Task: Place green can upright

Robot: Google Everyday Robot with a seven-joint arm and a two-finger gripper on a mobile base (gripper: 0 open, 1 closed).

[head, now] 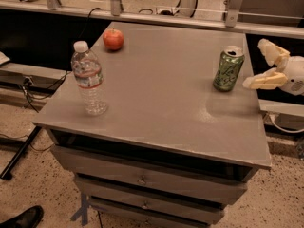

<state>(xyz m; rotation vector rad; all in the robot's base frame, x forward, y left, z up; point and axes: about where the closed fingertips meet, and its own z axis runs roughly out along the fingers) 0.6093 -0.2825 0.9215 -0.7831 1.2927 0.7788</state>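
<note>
The green can (228,69) stands upright near the right edge of the grey table (161,99), silver top up, with white and dark markings. My gripper (262,65) is just to the right of the can, past the table's right edge. Its cream fingers (259,82) are spread open and empty, clear of the can.
A clear water bottle (89,78) with a white cap stands at the table's left front. A red apple (113,39) sits at the back left. Drawers lie under the tabletop. A railing runs behind, and a black shoe (21,218) is at the bottom left.
</note>
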